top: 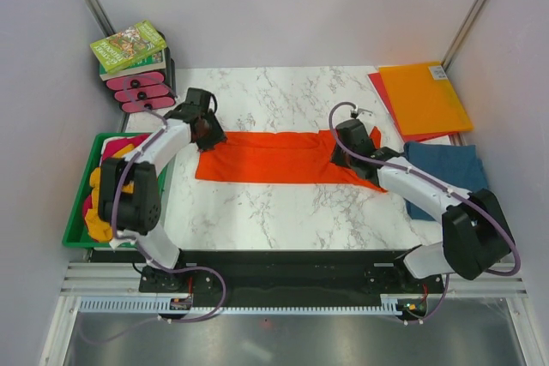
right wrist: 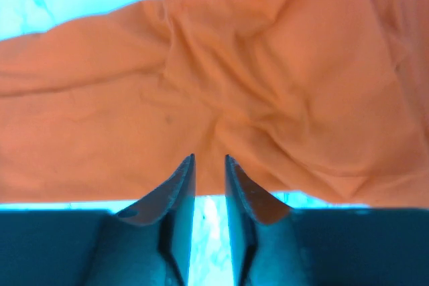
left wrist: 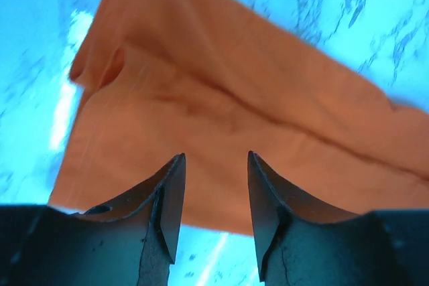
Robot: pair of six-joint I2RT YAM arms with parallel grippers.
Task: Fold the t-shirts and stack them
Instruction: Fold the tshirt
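Folding stands midway — the orange t-shirt [top: 274, 158] lies as a long band on the table [top: 283, 212] between left gripper [left wrist: 214, 192] and right gripper [right wrist: 210, 185], both parted and empty — teal t-shirt [top: 446, 169] already folded, more t-shirts [top: 99, 203] heaped in the green bin [top: 73, 212].

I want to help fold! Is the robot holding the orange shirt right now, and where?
No. The left gripper and right gripper are open over the orange shirt, pinching nothing.

Top view bright, even and sharp, shadows soft. Wrist views blue-tinted; orange t-shirt [left wrist: 234, 98] pale and blurred, marble table [left wrist: 27, 65] glaring cyan.
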